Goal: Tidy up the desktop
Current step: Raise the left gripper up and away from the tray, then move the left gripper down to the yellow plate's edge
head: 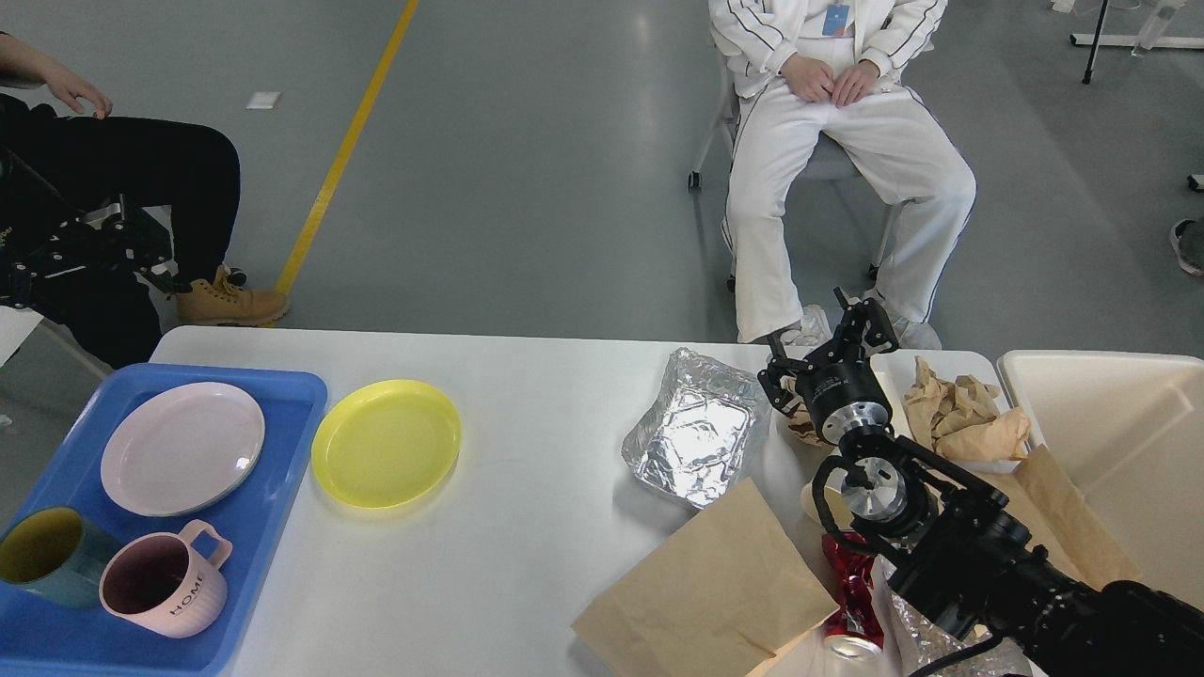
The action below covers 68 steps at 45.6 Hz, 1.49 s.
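Right gripper [828,343]: raised over the far right part of the surface; fingers [863,318] appear spread, nothing pinched.
Left gripper: raised at the far left.
Crumpled brown paper [964,418]: just right of the fingers, lying in a white tray.
Foil tray [696,440]: just left of the fingers, empty, lying flat.
Brown paper bag [705,588]: nearer than the fingers, flat.
Red can [851,588]: beside the bag, under the arm.
Cream bin [1110,442]: far right.
Yellow plate [387,442]: well left of the fingers.
Blue tray [282,451]: farthest left; holds a pink plate [182,448], pink mug [165,583], teal mug [42,557].
Desktop [527,527]: white surface beneath all items.
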Tool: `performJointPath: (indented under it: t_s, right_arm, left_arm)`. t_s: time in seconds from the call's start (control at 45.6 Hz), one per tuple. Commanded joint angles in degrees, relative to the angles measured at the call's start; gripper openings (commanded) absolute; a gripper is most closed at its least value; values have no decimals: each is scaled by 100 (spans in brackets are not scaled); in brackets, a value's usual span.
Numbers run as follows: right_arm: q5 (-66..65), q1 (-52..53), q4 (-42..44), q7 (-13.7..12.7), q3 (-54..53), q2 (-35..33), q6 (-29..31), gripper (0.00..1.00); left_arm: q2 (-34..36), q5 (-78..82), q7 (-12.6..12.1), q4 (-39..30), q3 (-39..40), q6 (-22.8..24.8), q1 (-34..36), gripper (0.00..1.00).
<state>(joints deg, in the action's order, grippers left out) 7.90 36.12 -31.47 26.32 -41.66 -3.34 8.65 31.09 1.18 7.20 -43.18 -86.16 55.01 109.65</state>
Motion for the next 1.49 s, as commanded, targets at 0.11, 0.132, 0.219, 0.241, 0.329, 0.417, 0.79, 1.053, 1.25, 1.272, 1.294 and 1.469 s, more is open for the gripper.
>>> performJointPath:
  t_s: [0.11,0.132,0.219,0.241,0.329,0.417,0.79,1.053,1.25,1.272,1.294,1.469]
  right_arm:
    - [1,0,1,-4,0,0,-4,100]
    - [1,0,1,-4,0,0,5,100]
    - [-8,0,1,-4,0,0,-4,100]
    - [0,0,1,-4,0,0,-4,100]
    - [1,0,1,-4,0,0,-4,100]
    - [1,0,1,5,0,0,5,100]
    - [1,0,1,-4,0,0,5,100]
    - [-8,0,1,5,0,0,5,100]
    - [1,0,1,-4,0,0,-4,100]
    - [1,0,1,-4,0,0,5,100]
    - [1,0,10,-4,0,0,5,100]
    - [1,0,1,5,0,0,-4,100]
  left_arm:
    - [-41,75,-35,3,11,-1,-75,95]
    - [-41,75,-35,3,29,-1,-93,95]
    - [-76,75,-35,3,82,-1,-119,95]
    - [-94,75,-35,3,82,-1,-119,95]
    - [-129,66,9,3,99,-1,-163,95]
    - [-138,58,27,3,108,-1,-190,95]
    - [-243,66,-35,3,573,-1,-708,95]
    - [-445,31,45,126,679,-1,-761,95]
    - [-1525,66,-26,117,592,-1,-1050,96]
    - [-1657,75,-26,117,591,-1,-1120,96]
    - [-1789,75,-26,117,583,-1,-1182,96]
    - [-2449,93,-35,117,556,-1,-1385,96]
